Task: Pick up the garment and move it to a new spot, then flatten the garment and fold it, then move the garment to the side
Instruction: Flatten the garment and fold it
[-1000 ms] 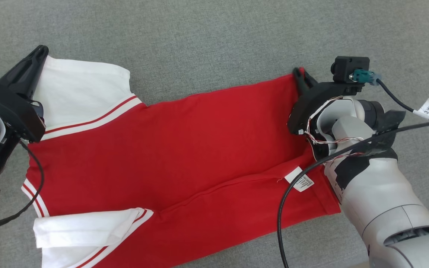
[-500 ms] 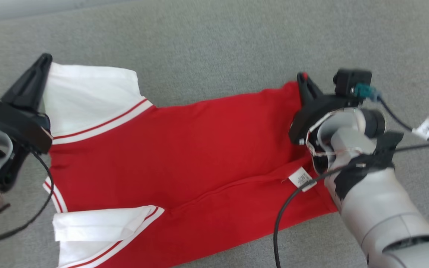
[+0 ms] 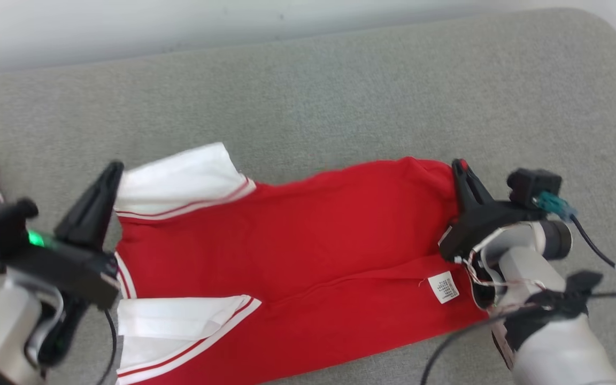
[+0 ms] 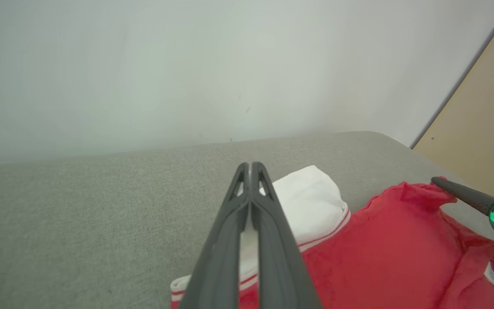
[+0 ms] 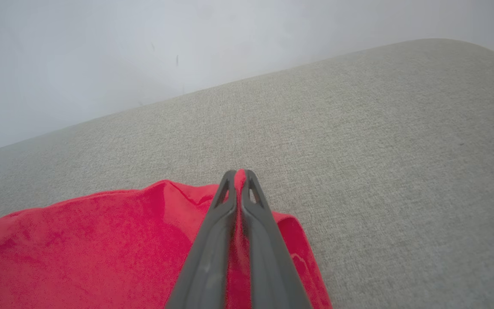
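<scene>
Two pinches are carrying this step. The left fingers [image 3: 94,206] are clenching the edge of the far white sleeve [image 3: 179,176], and a sliver of white is showing between them in the left wrist view. The right fingers [image 3: 471,195] are clenching the far corner of the red hem, with red cloth pressed between them in the right wrist view.

Between the two grips the garment [image 3: 297,235] is lying lengthwise on the grey cushion [image 3: 340,96]. Its far edge is bunching slightly at each pinch. A lengthwise crease is running along the middle, past the white label [image 3: 443,287]. The near white sleeve [image 3: 179,321] is lying tucked over the red body at the near edge.

This is probably a fold of the far edge towards the near one, though a plain lift to shift the garment is also possible. Either way, both ends should be rising together and at the same pace, with the edge between them drawn just taut enough to take out the slack. The sleeve pinch looks shallow, so a hard pull sideways is risking a slip there. The far edge should be settling squarely on the near edge before either grip is letting go.
</scene>
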Motion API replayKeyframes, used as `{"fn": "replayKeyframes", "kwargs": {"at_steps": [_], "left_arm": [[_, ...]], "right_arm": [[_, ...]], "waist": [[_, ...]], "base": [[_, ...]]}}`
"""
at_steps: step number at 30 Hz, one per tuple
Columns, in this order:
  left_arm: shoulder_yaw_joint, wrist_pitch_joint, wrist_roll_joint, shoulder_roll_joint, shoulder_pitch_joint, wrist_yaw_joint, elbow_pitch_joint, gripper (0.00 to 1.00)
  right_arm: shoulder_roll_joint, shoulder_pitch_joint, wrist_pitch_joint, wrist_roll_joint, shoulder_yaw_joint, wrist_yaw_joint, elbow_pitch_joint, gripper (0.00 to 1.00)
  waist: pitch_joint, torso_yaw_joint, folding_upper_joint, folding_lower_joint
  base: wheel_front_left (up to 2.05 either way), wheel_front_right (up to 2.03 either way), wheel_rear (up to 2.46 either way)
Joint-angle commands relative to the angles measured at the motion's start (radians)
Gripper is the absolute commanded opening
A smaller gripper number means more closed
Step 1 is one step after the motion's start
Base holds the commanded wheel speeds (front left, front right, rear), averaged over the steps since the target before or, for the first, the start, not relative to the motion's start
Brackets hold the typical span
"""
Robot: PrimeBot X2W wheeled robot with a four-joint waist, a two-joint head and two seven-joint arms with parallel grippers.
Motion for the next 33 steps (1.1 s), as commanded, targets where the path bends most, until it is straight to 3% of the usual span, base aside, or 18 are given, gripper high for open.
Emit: {"fn": "replayKeyframes", "kwargs": {"at_steps": [1,8,13,21,33], "left_arm": [[0.014,-0.007,-0.003,0.01,0.056,0.014,-0.037,0.0],[0.104,-0.008,0.03,-0.014,0.25,0.052,-0.181,0.0],[0.167,-0.008,0.055,-0.053,0.356,0.055,-0.214,0.0],[0.246,-0.008,0.109,-0.144,0.449,0.021,-0.204,0.0],[0.303,-0.009,0.173,-0.276,0.551,-0.029,-0.158,0.0]], "right_arm": [[-0.012,0.041,-0.005,0.028,0.011,-0.001,-0.032,0.0],[-0.071,0.129,-0.005,0.125,0.031,-0.001,-0.115,0.0],[-0.11,0.173,-0.005,0.182,0.04,-0.001,-0.161,0.0],[-0.18,0.273,-0.005,0.253,0.047,-0.001,-0.317,0.0],[-0.225,0.424,0.032,0.307,0.058,-0.001,-0.46,0.0]], "waist": [[-0.016,0.013,0.0,0.0001],[-0.033,0.023,0.0,0.0001],[-0.044,0.043,0.0,0.0001],[-0.056,0.078,0.0,0.0001],[-0.073,0.102,0.0,0.0001]], "base": [[0.0,0.0,0.0],[0.0,0.0,0.0],[0.0,0.0,0.0],[0.0,0.0,0.0],[0.0,0.0,0.0]]}}
